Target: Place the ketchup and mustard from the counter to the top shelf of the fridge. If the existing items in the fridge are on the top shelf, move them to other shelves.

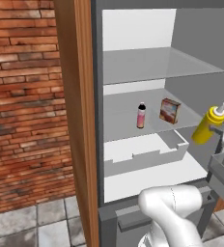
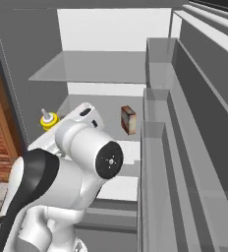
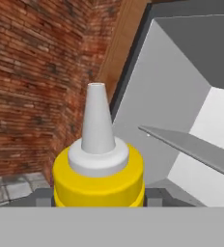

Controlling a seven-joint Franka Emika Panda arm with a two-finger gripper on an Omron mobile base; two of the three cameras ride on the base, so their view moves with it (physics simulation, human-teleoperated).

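Note:
The yellow mustard (image 1: 203, 126) with its pale nozzle hangs tilted in front of the open fridge (image 1: 98, 120), at the right, about level with the second shelf. My gripper (image 3: 98, 198) is shut on the mustard (image 3: 98, 169), whose nozzle points up the hand view; the mustard (image 2: 48, 120) peeks out beside my arm. The top shelf (image 1: 157, 65) is bare. On the shelf below (image 1: 119, 108) stand the existing items: a small pink bottle (image 1: 141, 116) with a black cap and a reddish-brown box (image 1: 170, 110). The ketchup and the counter are out of view.
A white drawer tray (image 1: 147, 149) sits under the second shelf. The fridge door (image 2: 185, 123) with its grey bins stands open on the right. A wooden panel (image 1: 77, 120) and a brick wall (image 1: 22, 96) close the left side.

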